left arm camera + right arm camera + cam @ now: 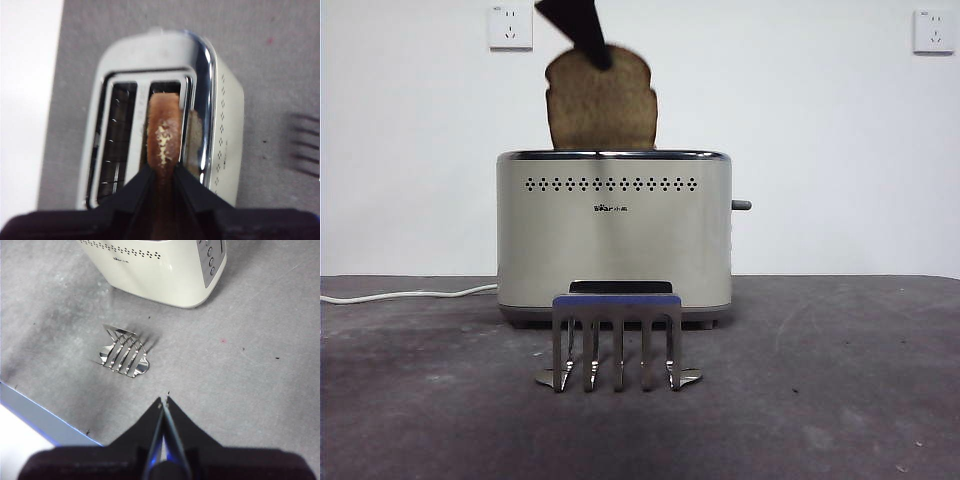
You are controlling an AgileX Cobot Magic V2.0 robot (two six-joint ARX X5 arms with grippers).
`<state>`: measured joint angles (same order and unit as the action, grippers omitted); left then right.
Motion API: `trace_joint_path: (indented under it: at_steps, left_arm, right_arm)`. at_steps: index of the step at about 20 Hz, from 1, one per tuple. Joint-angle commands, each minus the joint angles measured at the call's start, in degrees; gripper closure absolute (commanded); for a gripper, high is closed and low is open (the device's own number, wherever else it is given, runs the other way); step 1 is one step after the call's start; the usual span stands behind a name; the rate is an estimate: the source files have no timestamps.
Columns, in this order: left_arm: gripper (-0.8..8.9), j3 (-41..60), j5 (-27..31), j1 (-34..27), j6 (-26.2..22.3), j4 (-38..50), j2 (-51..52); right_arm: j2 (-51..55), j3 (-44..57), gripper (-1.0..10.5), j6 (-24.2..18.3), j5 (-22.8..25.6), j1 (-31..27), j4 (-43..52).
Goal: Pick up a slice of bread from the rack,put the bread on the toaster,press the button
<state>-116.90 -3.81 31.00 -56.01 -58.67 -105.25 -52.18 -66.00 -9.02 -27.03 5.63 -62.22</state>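
Observation:
The slice of bread [601, 105] stands upright above the toaster [613, 235], its lower edge at the chrome rim. My left gripper [588, 40] is shut on its top crust. In the left wrist view the bread [163, 131] hangs edge-on between the jaws, over the toaster's [220, 120] slot nearer the vented side. The rack [617, 340] stands bare in front of the toaster; it also shows in the right wrist view [122, 350]. The button [741, 205] sticks out of the toaster's right end. My right gripper [163, 402] is shut and bare, above the table right of the rack.
A white cord [405, 294] runs left from the toaster along the table. Two white wall sockets [510, 27] sit high on the back wall. The table's front edge [45, 420] shows in the right wrist view. The toaster's end panel carries several round knobs [212, 260].

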Motion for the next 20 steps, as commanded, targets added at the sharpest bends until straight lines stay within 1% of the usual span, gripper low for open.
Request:
trace_joint_path:
  at_steps: [1,5,7,9,12,13,14,16,17,20]
  left_arm:
    - [8.22,0.3,-1.3,-0.3,-0.7,0.2,-1.1]
    - [8.14,0.3,-1.3,-0.5,-0.2,0.8,-2.7]
    - [8.04,0.3,-2.5,-0.8,2.0,1.5,-3.2]
    - [7.72,0.3,-1.9,-0.9,2.4,2.7,-3.2]
    - [7.72,0.3,0.0,-1.1,2.5,4.3,-3.2]
    - [7.45,0.3,0.6,-1.2,2.8,5.0,-3.2]
    - [6.79,0.3,0.5,-1.4,3.5,6.0,-3.2]
    - [5.0,0.3,0.5,-1.4,4.4,8.4,-3.2]
    - [4.54,0.3,0.5,-1.4,4.4,8.9,-3.2]
    - [4.53,0.3,0.5,-1.4,4.4,9.0,-3.2]
  right_arm:
    - [-0.2,-0.2,9.6,-0.9,0.0,0.1,0.0]
    - [-1.2,-0.2,9.6,-1.0,0.0,0.1,1.2]
    - [-1.8,-0.2,9.6,-1.0,0.0,0.1,2.8]
    - [-2.7,-0.2,9.6,-0.9,0.0,0.1,4.5]
    - [-4.2,-0.2,9.6,-0.9,0.0,0.1,6.2]
    - [-4.8,-0.2,9.6,-0.9,0.0,0.1,7.1]
    - [-5.4,-0.2,9.6,-0.9,0.0,0.1,8.0]
    - [-7.0,-0.2,9.6,-0.9,0.0,0.1,11.0]
    - [-7.8,-0.2,9.6,-0.8,0.0,0.1,12.3]
    - [-10.7,-0.2,9.6,0.2,0.0,0.1,16.0]
